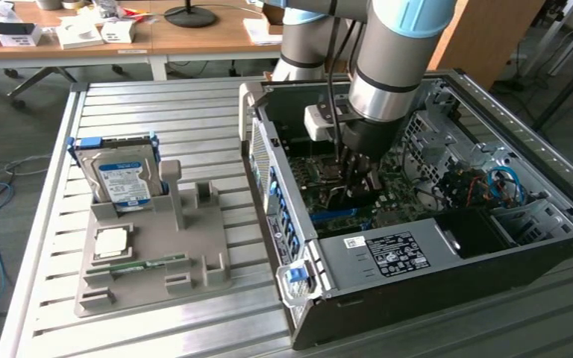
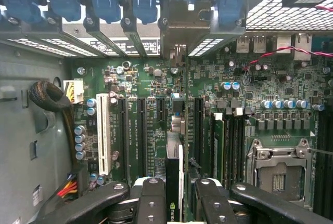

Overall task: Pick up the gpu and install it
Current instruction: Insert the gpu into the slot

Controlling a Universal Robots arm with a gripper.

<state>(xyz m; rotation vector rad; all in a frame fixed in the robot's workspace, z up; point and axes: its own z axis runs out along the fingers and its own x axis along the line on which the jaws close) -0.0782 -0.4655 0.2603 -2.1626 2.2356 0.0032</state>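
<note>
My gripper (image 2: pixel 179 206) is down inside the open computer case (image 1: pixel 416 253), shut on the gpu (image 2: pixel 176 151). In the wrist view the card is seen edge-on between the two black fingers (image 2: pixel 153 200). It runs over the motherboard's long dark slots to its grey metal bracket (image 2: pixel 179 31), which is at the case's rear slot openings. A green logo shows on the card's near end. In the exterior view the gripper (image 1: pixel 351 175) hangs over the motherboard (image 1: pixel 386 194), with the dark card (image 1: pixel 334 192) just under the fingers. Whether the card sits in a slot I cannot tell.
A grey parts holder (image 1: pixel 147 261) at the exterior view's left carries a silver hard drive (image 1: pixel 122 179), a square chip (image 1: pixel 113 240) and a green memory stick (image 1: pixel 137 265). Inside the case are a white slot (image 2: pixel 103 135), a processor socket (image 2: pixel 278 174), memory sticks and cable bundles (image 2: pixel 49 96).
</note>
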